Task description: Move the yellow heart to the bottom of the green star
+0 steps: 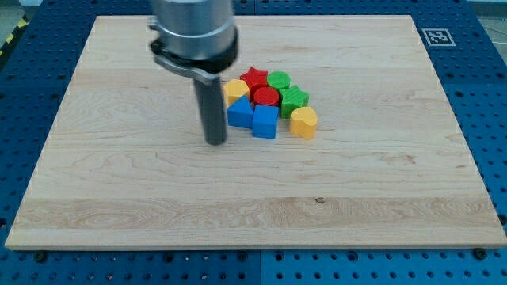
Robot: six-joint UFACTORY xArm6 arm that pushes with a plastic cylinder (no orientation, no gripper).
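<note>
The bare rod's tip (215, 143), with nothing to hold, stood near the board's middle, just left of the blue block (239, 115), while the yellow heart (303, 122) sat touching the green star (294, 99) on its bottom-right side.

We see a wooden board (119, 182) carrying one tight cluster right of centre: red star (254, 77), green cylinder (278, 80), yellow block (235, 89), red cylinder (266, 97), green star (295, 98), two blue blocks (240, 114) (265, 122), yellow heart (303, 122) nearest right.

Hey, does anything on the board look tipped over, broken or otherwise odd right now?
Nothing stands out. The blocks sit flat in one tight cluster, the yellow heart just below the green star, and my tip rests left of them.
</note>
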